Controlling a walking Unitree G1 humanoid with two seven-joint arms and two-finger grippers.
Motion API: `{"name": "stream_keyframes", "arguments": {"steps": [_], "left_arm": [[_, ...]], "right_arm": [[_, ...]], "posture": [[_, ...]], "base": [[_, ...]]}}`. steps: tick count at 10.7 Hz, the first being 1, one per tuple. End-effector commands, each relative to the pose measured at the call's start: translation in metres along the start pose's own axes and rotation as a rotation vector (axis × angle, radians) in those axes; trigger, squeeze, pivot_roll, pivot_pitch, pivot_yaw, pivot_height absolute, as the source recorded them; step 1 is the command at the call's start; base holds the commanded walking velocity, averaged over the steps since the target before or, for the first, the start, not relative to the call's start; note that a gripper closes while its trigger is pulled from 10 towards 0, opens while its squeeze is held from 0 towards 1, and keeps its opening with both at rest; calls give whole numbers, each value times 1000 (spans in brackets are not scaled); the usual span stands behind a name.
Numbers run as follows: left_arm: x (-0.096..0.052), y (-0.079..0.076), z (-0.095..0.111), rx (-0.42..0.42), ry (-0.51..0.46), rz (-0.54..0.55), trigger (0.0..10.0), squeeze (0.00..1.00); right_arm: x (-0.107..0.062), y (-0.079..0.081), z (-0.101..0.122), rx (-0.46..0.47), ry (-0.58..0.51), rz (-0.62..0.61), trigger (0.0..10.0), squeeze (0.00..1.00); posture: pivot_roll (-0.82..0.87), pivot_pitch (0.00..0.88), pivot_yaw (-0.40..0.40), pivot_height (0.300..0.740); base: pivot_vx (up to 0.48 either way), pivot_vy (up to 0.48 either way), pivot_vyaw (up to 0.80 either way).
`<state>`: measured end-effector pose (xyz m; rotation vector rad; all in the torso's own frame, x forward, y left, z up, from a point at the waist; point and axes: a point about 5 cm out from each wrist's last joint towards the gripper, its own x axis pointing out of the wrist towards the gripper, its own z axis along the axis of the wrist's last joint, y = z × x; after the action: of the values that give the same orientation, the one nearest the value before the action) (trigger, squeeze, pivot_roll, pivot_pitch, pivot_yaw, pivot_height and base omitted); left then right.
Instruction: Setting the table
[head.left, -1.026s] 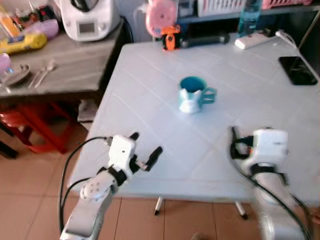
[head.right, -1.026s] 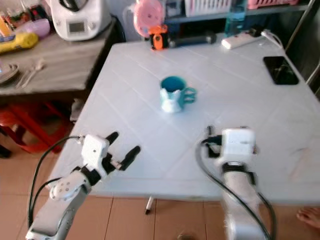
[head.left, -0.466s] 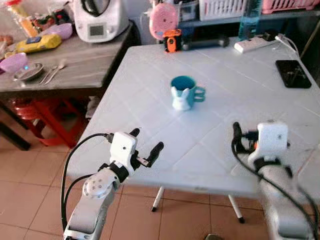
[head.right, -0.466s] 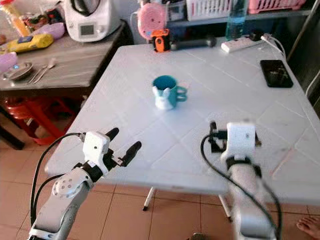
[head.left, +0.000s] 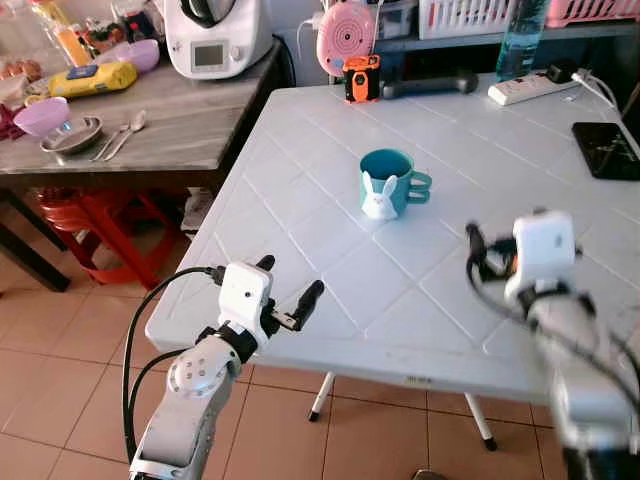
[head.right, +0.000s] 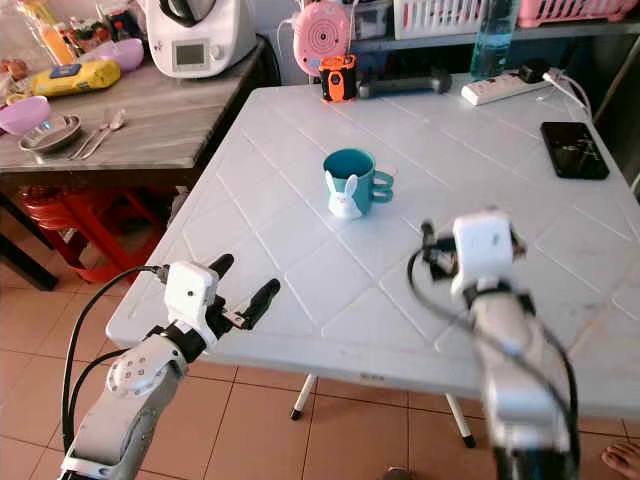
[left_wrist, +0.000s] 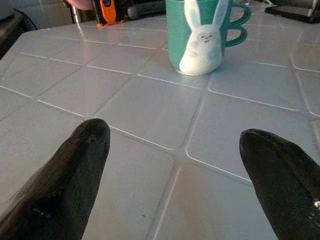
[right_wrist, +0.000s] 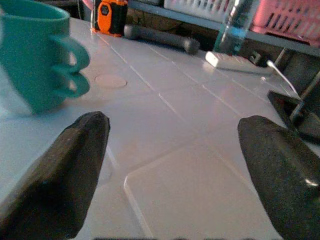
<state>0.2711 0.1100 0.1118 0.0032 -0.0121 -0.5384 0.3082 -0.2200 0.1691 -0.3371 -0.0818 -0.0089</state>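
A teal mug with a white rabbit on its side (head.left: 390, 183) stands upright near the middle of the white table (head.left: 330, 240). My left gripper (head.left: 290, 278) hovers open over the table's near left corner, pointing at the mug (left_wrist: 202, 35) with nothing between its fingers. My right gripper (head.left: 480, 258) is raised over the table to the right of the mug, also open and empty. From its wrist camera the mug (right_wrist: 35, 55) sits just off to one side of the fingers (right_wrist: 75, 165).
A grey side table (head.left: 170, 130) to the left holds spoons (head.left: 120, 135), a metal bowl (head.left: 70, 135), a purple bowl (head.left: 42, 113) and a white appliance (head.left: 215, 35). At the white table's far edge lie an orange tape measure (head.left: 360, 78), a power strip (head.left: 530, 88) and a phone (head.left: 610, 150). A red stool (head.left: 85, 215) stands below.
The camera has shifted, showing more of the side table. My right gripper has risen and moved farther in over the table, nearer the mug. The left gripper holds its pose.
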Motion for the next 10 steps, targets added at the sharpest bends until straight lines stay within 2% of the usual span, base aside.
{"name": "stream_keyframes", "arguments": {"steps": [1,2,3,5,8,10], "left_arm": [[-3,6,0,17,11,21,10000,0],[-5,6,0,21,12,22,10000,0],[-6,6,0,22,13,26,10000,0],[-14,9,-3,39,34,55,10000,0],[-18,12,-5,46,52,81,10000,0],[-19,11,-7,51,62,86,10000,0]], "right_arm": [[6,1,1,8,-12,31,10000,110],[23,3,9,38,-48,112,10000,86],[27,5,13,49,-67,147,10000,71],[45,19,25,73,-103,301,10000,39],[50,26,24,52,-91,428,10000,0],[52,16,21,15,-74,392,10000,0]], "posture": [[-132,122,162,740],[-116,134,161,740],[-109,138,159,740],[-84,154,149,740],[-73,163,139,740],[-74,165,138,740]], "base": [[0,0,0],[0,0,0],[0,0,0],[0,0,0],[0,0,0],[0,0,0]]}}
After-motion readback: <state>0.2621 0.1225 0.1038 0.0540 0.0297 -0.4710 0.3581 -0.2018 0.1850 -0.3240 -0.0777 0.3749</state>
